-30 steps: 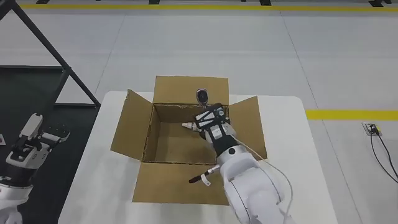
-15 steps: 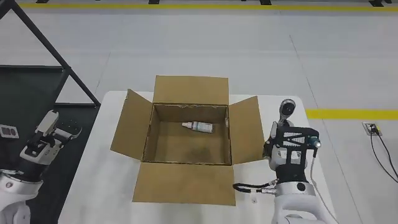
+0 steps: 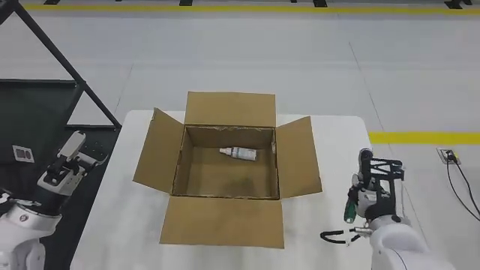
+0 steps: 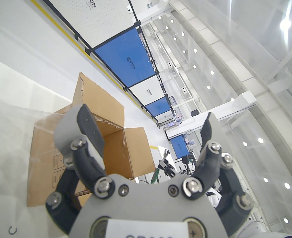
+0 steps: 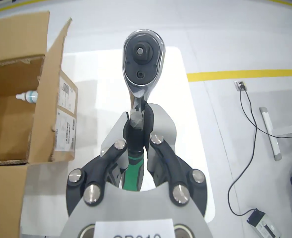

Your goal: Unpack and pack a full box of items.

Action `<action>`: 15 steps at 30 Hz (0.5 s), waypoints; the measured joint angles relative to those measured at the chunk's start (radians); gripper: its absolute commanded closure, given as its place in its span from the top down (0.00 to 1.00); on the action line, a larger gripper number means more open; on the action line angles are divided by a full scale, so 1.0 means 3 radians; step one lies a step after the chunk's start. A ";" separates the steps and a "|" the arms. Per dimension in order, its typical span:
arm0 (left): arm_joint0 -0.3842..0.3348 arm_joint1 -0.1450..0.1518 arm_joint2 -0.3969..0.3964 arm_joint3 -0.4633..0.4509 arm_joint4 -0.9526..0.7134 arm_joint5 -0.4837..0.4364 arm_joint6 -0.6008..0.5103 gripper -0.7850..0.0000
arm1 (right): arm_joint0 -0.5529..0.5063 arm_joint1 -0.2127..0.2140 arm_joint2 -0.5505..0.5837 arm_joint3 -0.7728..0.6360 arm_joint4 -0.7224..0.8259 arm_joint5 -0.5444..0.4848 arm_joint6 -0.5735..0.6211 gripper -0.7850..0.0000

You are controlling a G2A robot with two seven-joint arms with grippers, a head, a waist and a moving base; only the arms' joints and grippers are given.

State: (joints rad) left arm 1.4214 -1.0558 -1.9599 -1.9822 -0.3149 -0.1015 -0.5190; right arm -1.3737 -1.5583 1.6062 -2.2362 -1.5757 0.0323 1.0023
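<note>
My right claw [image 5: 137, 122] has swung out of the box [image 3: 229, 109] to the top view's lower right, pinching one ratchet [image 5: 143, 60] above the table [image 3: 330, 131]. I judge unpacking nearly done: one bottle [image 3: 240, 152] remains in the single box. My left claw [image 4: 146, 125], lower left, is spread and empty.

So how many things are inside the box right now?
1. A small white bottle lies on its side on the floor of the cardboard box, near the far wall. The near wall might hide a little strip of floor.
</note>
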 measured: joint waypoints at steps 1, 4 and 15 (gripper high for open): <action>0.0002 0.0000 0.0003 -0.0002 0.0005 0.0002 0.0006 1.00 | 0.0089 0.0010 0.0068 0.0127 0.0082 -0.0102 0.0058 0.00; 0.0010 0.0000 0.0010 -0.0009 0.0019 0.0005 0.0023 1.00 | 0.0418 0.0043 0.0224 0.0594 0.0294 -0.0369 0.0252 0.00; 0.0070 -0.0004 -0.0011 -0.0026 0.0024 0.0026 0.0126 1.00 | 0.1459 0.0158 0.0386 0.2223 0.0391 -0.0688 0.0728 0.00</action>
State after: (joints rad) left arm 1.4425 -1.0570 -1.9632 -1.9901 -0.3078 -0.0938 -0.4813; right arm -0.9361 -1.5109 1.7220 -1.5692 -1.4584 -0.1742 1.2208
